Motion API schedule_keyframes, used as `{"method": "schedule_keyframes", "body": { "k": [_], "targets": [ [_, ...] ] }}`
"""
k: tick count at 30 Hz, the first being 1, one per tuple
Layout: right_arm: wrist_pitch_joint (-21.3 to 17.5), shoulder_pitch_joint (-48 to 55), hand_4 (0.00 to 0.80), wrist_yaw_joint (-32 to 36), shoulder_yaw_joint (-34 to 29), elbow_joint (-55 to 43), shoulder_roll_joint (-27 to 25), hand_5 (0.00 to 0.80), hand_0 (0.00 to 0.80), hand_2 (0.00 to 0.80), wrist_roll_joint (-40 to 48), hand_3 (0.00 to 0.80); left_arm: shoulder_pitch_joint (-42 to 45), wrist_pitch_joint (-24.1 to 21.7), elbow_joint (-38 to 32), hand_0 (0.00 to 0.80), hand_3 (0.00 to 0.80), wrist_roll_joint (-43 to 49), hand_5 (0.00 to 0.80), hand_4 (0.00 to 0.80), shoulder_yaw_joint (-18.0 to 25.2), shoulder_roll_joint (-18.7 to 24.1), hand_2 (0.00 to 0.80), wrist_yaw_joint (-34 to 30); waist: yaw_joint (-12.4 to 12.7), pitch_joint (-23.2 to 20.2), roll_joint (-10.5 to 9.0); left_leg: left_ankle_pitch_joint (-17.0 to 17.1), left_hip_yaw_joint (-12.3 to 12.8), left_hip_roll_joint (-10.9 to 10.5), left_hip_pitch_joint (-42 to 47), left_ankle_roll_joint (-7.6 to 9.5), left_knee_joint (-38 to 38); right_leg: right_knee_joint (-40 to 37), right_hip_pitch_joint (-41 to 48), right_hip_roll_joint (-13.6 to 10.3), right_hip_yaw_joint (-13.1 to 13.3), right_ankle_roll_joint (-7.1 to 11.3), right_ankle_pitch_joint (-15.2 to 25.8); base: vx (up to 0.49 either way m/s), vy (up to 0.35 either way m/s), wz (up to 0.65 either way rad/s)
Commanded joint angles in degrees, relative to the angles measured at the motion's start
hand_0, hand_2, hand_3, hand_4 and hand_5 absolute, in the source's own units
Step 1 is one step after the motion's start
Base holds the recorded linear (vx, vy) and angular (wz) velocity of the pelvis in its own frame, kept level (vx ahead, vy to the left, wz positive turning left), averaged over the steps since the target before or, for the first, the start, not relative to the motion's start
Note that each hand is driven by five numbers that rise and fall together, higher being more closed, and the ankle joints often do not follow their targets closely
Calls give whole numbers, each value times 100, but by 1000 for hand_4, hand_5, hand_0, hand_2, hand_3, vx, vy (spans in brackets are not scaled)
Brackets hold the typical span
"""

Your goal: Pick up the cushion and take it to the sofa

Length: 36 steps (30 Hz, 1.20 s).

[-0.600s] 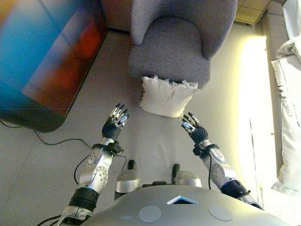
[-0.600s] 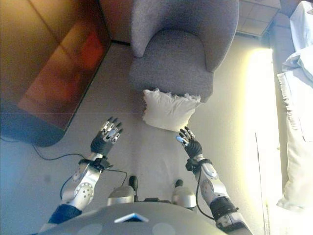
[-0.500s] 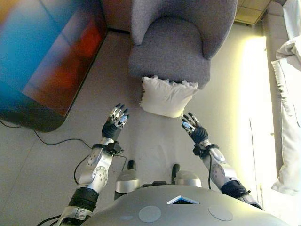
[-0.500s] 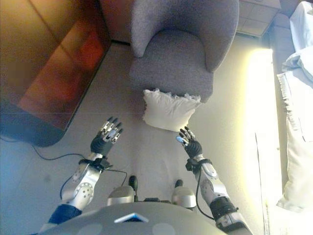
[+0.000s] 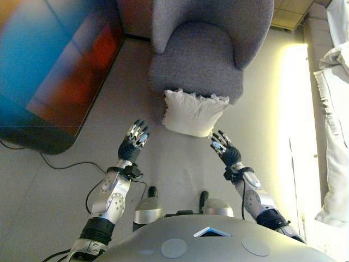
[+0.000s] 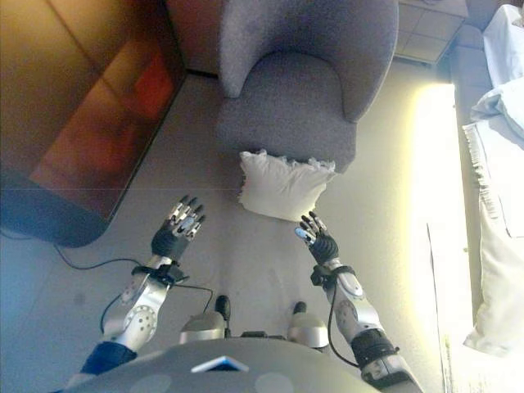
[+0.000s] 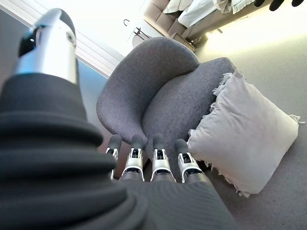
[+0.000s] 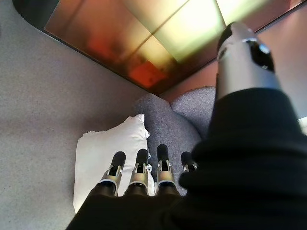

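Cushion (image 5: 192, 113): white, fringed along its upper edge, on the floor (image 5: 180, 164), leaning against the front of the grey armchair (image 5: 203, 52). Not held by either hand.

Left robot hand (image 5: 134, 143): raised, fingers straight and spread, empty, apart from the cushion's left side.

Right robot hand (image 5: 224, 151): raised, fingers straight and spread, empty, just off the cushion's lower right corner, not touching.

Dark low cabinet (image 5: 52, 65) with glossy top stands left of the armchair.
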Motion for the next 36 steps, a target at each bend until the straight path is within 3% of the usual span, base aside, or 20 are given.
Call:
{"method": "schedule_keyframes", "body": {
  "k": [1,15,19,26,28,30,31,32,34,36],
  "targets": [
    [-175,-89,0,43,-28,-417,26,0,0,0,-19,0,-157,-327,-161,0,0,65,0,0,43,60,0,-56,55,-56,54,-399,367,-77,4,142,171,253,-348,191,-43,138,7,0,0,0],
    [-99,-9,0,154,-9,-392,-64,0,0,0,-43,0,-22,-307,-112,0,0,-102,0,0,74,94,0,-61,49,-80,2,-600,360,-147,-161,192,603,370,-418,66,80,149,-12,30,35,-1],
    [-181,-121,0,24,50,-395,-80,0,0,0,-11,0,-244,-346,-70,0,0,-154,0,0,33,123,0,8,13,31,4,-591,387,-160,-197,216,554,435,-546,-6,110,205,24,-73,73,-5],
    [-40,-160,0,3,-117,-335,-4,0,0,0,-40,0,-56,-404,-135,0,0,-104,0,0,184,85,0,159,8,30,-72,-856,468,-245,-170,323,914,752,-542,-214,223,298,-68,48,89,-3],
    [-53,-191,0,38,-174,-299,31,0,0,0,-63,0,-50,-379,-129,0,0,-71,0,0,261,125,0,140,32,37,-65,-899,469,-257,-255,401,1072,1109,-614,-338,253,347,-195,34,115,-1],
    [-122,-183,0,62,-199,-306,74,0,0,0,-109,0,-122,-395,-53,0,0,-43,0,0,256,197,0,200,36,69,-79,-973,439,-340,-462,570,1299,1890,-846,-525,357,364,-60,-10,138,2],
    [-169,-174,0,22,-184,-318,90,0,0,0,-118,0,-193,-388,5,0,0,-28,0,0,253,230,0,297,18,97,-60,-1016,440,-377,-540,680,1380,2543,-1181,-637,447,358,242,-39,231,2],
    [-214,-120,0,-39,-163,-386,102,0,0,0,-127,0,-294,-350,97,0,0,-28,0,0,278,248,0,404,-55,186,84,-1045,384,-318,-549,757,1431,3537,-1645,-641,627,299,645,-21,255,3],
    [-248,-37,0,-77,-150,-437,73,0,0,0,-89,0,-384,-322,197,0,0,-78,0,0,342,265,0,369,-131,286,201,-1080,351,-258,-573,750,1563,4417,-2228,-555,843,260,867,48,214,30],
    [-226,57,0,-78,-205,-419,60,0,0,0,-32,0,-361,-197,186,0,0,-87,0,0,450,305,0,238,-181,338,212,-1126,303,-266,-473,672,1573,4425,-2457,-570,851,280,1004,194,95,41]
  ]
}}
